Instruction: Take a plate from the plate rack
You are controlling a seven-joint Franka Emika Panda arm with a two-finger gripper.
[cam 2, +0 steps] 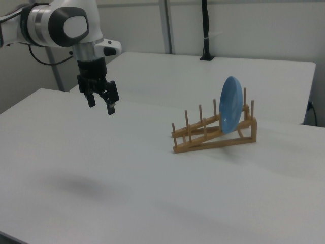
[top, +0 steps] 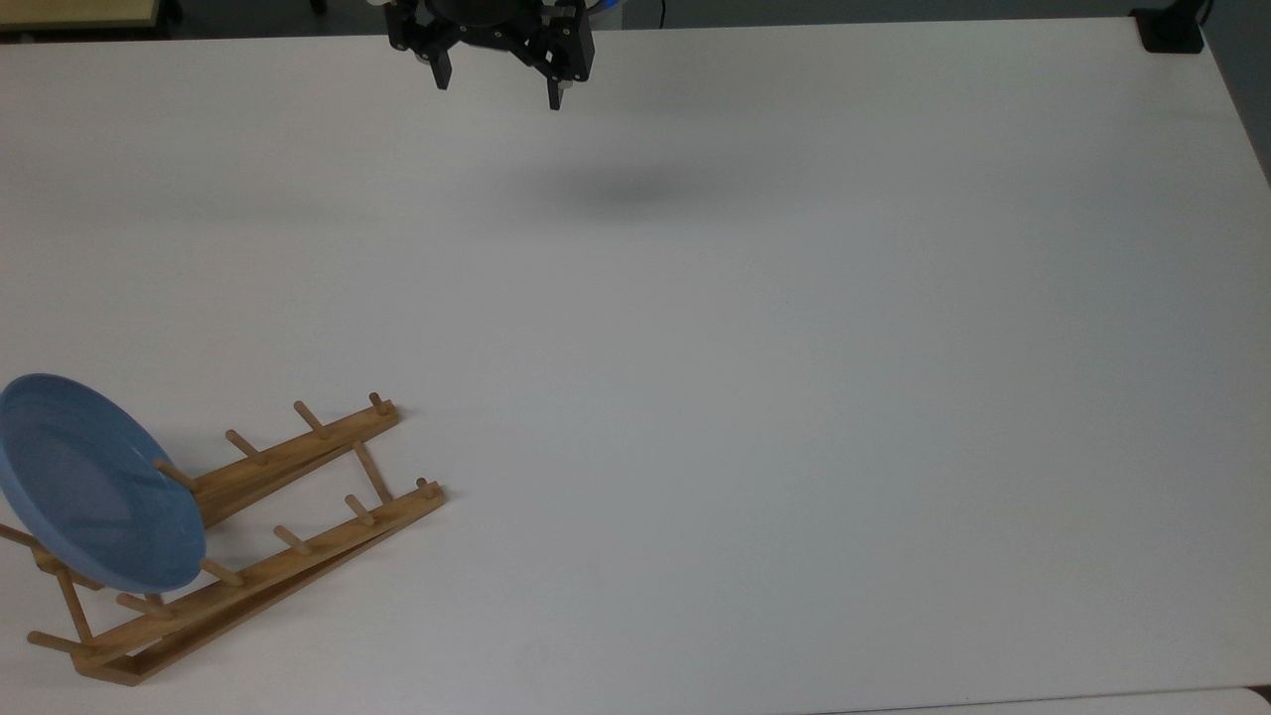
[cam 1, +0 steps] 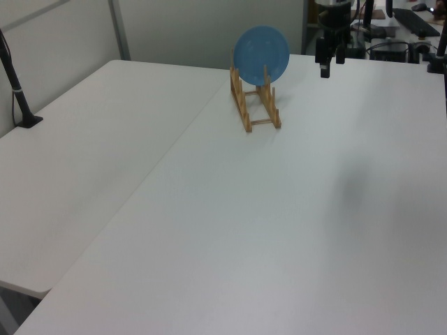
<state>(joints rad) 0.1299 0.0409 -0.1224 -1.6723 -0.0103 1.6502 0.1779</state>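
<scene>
The blue plate (top: 94, 487) (cam 1: 261, 54) (cam 2: 231, 111) stands on edge between the pegs at the raised end of the wooden plate rack (top: 288, 516) (cam 1: 255, 105) (cam 2: 213, 133). In the top view both sit at the lower left of the white table. My gripper (top: 498, 91) (cam 1: 328, 64) (cam 2: 101, 105) hangs high above the table at the top view's upper edge, far from the rack. It is open, fingers spread apart, and holds nothing.
A black post (cam 1: 17, 91) (cam 2: 205, 30) stands on a second white table beside the one with the rack. A black clamp base (top: 1172, 30) sits at the top view's upper right corner. Wide bare tabletop (top: 794, 397) lies between gripper and rack.
</scene>
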